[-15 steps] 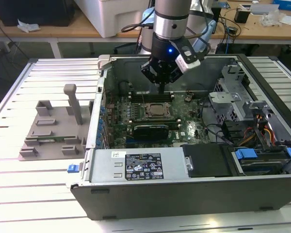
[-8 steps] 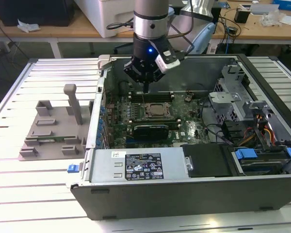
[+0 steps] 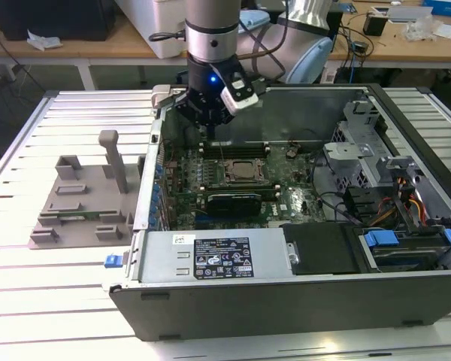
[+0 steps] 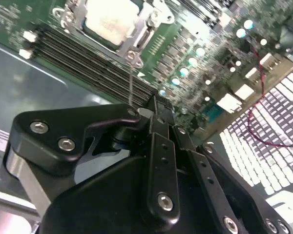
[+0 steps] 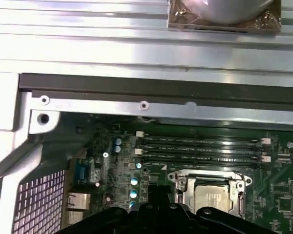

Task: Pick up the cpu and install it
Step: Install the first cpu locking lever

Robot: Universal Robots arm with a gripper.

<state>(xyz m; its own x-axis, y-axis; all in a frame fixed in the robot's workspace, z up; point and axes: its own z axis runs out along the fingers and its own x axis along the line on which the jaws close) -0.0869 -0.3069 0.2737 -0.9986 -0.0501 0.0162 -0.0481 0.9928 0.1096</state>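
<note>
Slatted white bench carries open computer case (image 3: 301, 301). Gripper (image 3: 207, 120) hovers above motherboard (image 3: 233, 180), fingers pressed together, empty. Cpu (image 4: 113, 20) already lies in socket (image 3: 242, 171). Good practice: confirm flush seating, stay off retention frame.

The arm (image 3: 210, 26) is a grey cylinder ringed by a dark band at its lower end. Below it sits a black wrist block with a small blue light and a white-and-black module (image 3: 239, 96) at its 3 o'clock. The claw (image 4: 158, 114) is matt black, with linked bars and silver screws; its fingertips appear closed.
</note>
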